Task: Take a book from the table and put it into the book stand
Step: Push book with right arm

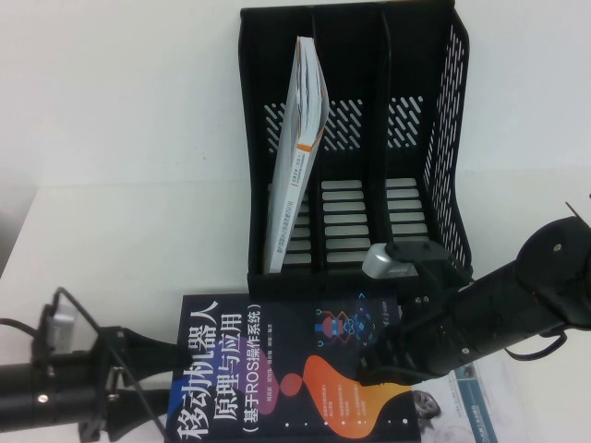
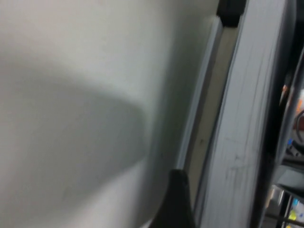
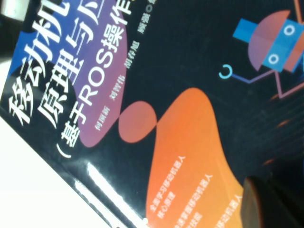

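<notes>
A plain white table [image 1: 120,231] fills the high view. At its far side stands the black three-compartment book stand [image 1: 355,138], its open front facing the robot. The stand's left compartment holds a white book with an orange-marked spine [image 1: 300,138], leaning rightward; the middle and right compartments show only their slotted bases. Just in front of the stand lies the dark navy book [image 1: 277,369], flat and cover up, its long axis running from left to right, the white title along its left side. Another white book [image 1: 466,406] peeks out beside its right edge, under the right arm. The right gripper [image 1: 388,365] sits low over the navy cover's right part; how its fingers stand cannot be told. The left gripper [image 1: 157,406] is at the book's left edge, low by the table.

In the left wrist view, white tabletop fills most of the picture, with the book's page edge [image 2: 237,142] close by and one dark fingertip [image 2: 175,199] at the edge; its opening cannot be told.

In the right wrist view, the navy cover [image 3: 190,95] fills the frame, orange and purple shapes under white characters, with a dark fingertip [image 3: 275,204] over it.
</notes>
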